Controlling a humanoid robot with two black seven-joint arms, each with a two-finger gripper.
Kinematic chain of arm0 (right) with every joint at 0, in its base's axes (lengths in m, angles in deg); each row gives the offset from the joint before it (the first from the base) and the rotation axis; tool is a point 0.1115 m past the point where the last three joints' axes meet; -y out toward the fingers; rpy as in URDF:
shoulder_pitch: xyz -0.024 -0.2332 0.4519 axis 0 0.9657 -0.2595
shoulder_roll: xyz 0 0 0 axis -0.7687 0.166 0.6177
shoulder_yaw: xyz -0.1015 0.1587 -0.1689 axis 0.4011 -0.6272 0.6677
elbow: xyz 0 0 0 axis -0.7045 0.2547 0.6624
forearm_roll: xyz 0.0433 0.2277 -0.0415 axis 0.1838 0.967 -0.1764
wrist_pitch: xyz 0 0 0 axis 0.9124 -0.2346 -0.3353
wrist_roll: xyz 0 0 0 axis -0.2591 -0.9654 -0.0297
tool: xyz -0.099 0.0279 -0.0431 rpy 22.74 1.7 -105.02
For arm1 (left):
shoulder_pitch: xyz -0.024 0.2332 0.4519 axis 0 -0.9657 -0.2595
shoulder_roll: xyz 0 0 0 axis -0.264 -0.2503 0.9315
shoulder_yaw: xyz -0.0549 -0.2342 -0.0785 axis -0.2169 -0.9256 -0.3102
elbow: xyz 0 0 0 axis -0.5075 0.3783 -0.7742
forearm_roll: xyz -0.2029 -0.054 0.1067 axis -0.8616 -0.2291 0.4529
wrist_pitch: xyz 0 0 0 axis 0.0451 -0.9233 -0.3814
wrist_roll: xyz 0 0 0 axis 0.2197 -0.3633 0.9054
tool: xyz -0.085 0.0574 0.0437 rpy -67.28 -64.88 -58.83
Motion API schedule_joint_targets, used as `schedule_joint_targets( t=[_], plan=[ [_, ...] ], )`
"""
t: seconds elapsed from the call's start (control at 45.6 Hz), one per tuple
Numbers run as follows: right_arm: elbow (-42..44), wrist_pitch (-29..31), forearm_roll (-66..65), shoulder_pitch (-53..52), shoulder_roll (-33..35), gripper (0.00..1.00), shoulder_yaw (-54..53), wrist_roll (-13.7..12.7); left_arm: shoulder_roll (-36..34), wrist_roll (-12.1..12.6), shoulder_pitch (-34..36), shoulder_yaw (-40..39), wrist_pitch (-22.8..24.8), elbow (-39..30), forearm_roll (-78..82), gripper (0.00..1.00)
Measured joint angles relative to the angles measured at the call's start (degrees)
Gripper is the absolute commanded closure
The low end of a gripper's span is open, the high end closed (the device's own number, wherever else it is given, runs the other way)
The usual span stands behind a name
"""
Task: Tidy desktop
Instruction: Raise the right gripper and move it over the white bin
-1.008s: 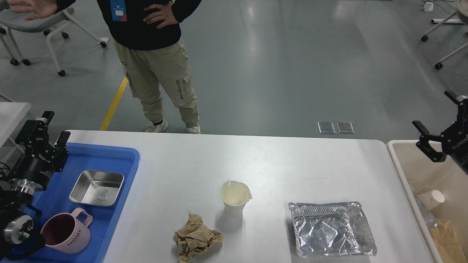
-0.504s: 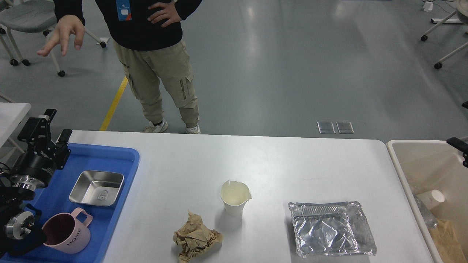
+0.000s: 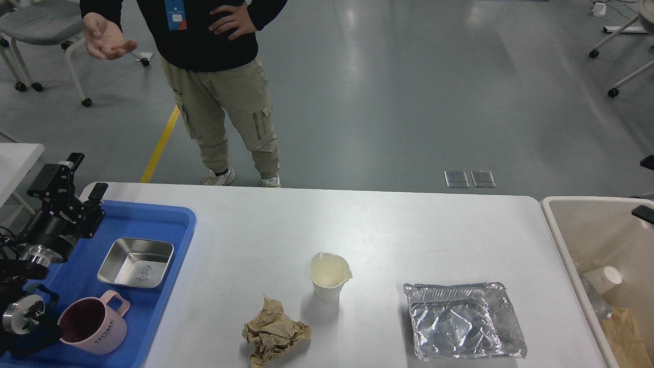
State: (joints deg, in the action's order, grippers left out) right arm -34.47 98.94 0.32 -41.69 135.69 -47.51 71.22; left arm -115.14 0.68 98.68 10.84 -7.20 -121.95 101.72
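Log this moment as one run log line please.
left gripper: open, empty, above blue tray | right gripper: barely visible | desktop: crumpled paper, paper cup, foil container

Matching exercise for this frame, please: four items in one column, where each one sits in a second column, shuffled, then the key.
Items:
1. pink mug
2. paper cup
3. foil container
4. crumpled brown paper

Places:
A. right part of the desktop, near the beige bin
B. near edge of the desktop, left of centre
C. on the blue tray, near corner
D. upright, middle of the desktop

Pairs: 1-C, 2-D, 3-A, 4-B
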Motion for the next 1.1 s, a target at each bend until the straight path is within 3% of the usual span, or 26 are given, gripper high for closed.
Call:
schedule_joint_targets(
  t=[1.096],
  plan=[
    [1.38, -0.01, 0.23, -0.16, 0.03, 0.0, 0.67, -0.12, 0.17, -0.16, -0.14, -0.46, -0.71, 0.21, -0.14, 0.07]
  ],
)
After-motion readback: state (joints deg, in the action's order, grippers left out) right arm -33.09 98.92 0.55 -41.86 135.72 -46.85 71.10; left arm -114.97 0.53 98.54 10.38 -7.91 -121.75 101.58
